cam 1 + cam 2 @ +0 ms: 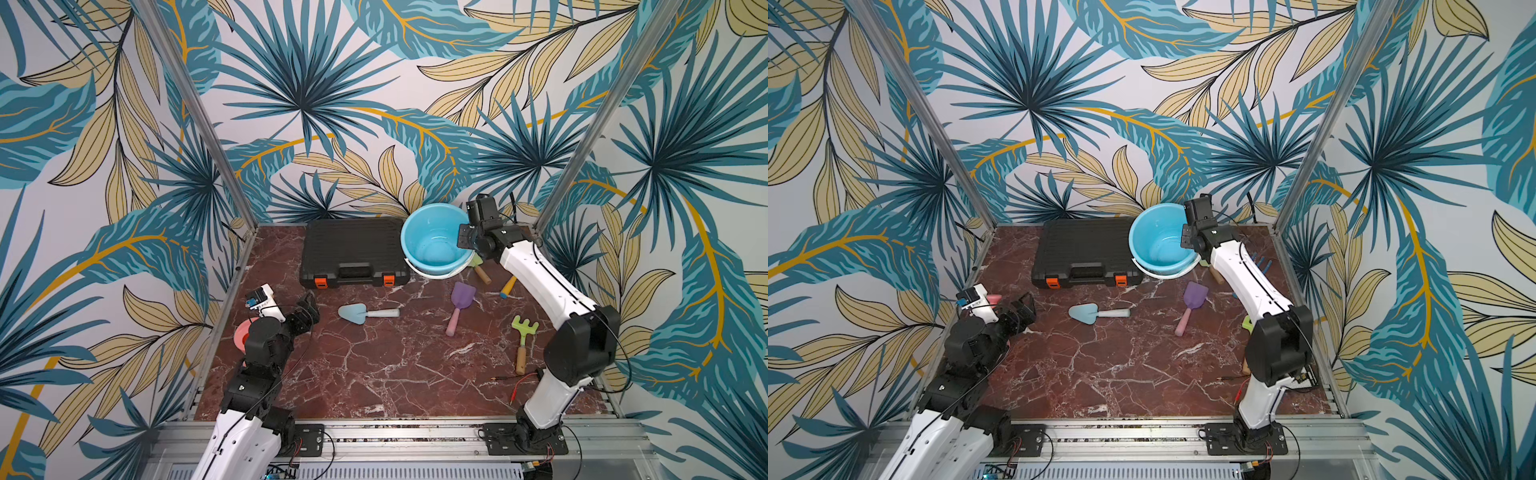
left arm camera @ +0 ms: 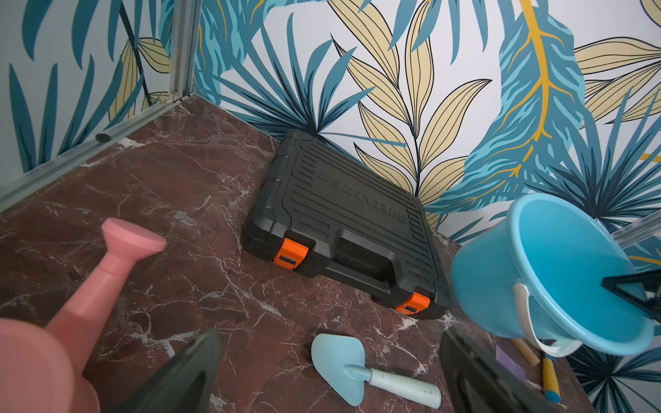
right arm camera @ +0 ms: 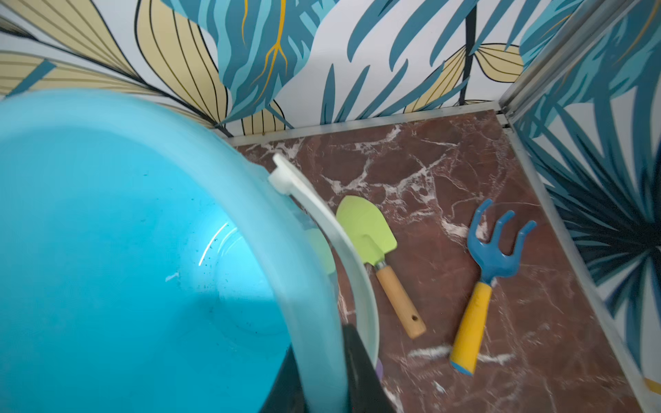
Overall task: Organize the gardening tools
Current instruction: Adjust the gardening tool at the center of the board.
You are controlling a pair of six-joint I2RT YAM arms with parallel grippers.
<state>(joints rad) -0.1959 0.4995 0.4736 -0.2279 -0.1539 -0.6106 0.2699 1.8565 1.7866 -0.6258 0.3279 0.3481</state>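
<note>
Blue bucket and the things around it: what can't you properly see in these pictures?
Pink watering can: in a top view, mostly behind the left arm; in the left wrist view, cut off by the edge.
Blue fork-rake: in a top view, tines under the right arm.
Green trowel: in a top view, blade partly behind the blue bucket.
Black case: shut, contents hidden.

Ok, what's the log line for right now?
right gripper: shut on blue bucket rim | left gripper: open, empty | blue bucket: empty

Left gripper (image 2: 332,357) jaws wide: marble top (image 2: 214,279) free between them; pale blue trowel (image 2: 338,361) just ahead, black case (image 2: 343,214) blocking beyond; pink watering can (image 2: 107,279) close outside one jaw. Right gripper (image 3: 322,386) jaws: blue bucket (image 3: 125,250) rim fills the gap.
</note>
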